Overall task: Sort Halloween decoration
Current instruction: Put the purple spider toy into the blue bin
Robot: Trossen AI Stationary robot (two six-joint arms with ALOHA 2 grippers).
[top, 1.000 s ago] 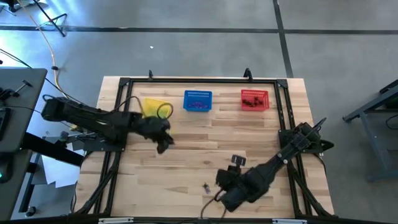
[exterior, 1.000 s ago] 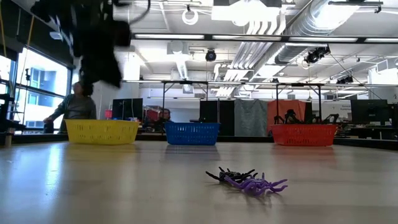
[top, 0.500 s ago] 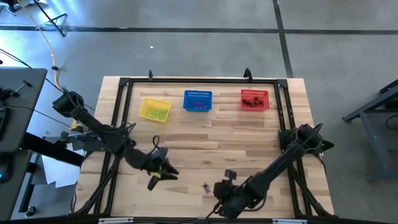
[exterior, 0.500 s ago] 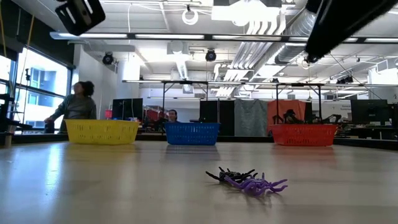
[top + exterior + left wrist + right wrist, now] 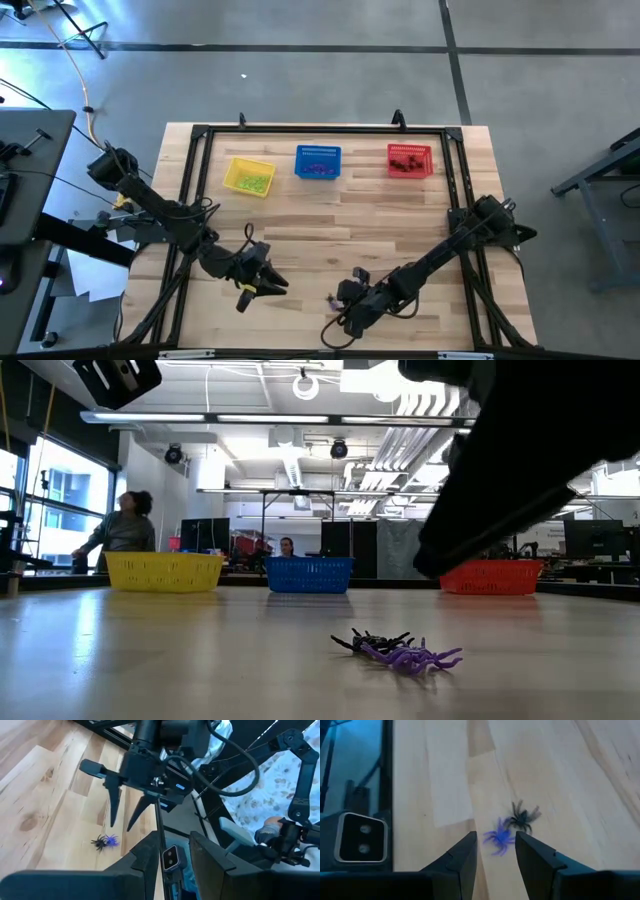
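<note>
Two spider trinkets lie together on the wood near the table's near edge: a purple one and a black one, also the purple and the black in the low view, and a tiny speck from above. My right gripper hovers open just right of them; its fingers point at the pair, the purple spider lying ahead of the gap. My left gripper is open, left of the spiders, holding nothing.
Along the far side stand a yellow basket, a blue basket and a red basket, each with small trinkets inside. A black frame rail borders the table. People show in the room behind.
My left gripper has swung from beside the yellow basket down toward the near edge, ending left of the spiders. My right gripper has moved toward the table's left and lower, closing on the two spiders. The spiders have stayed put.
</note>
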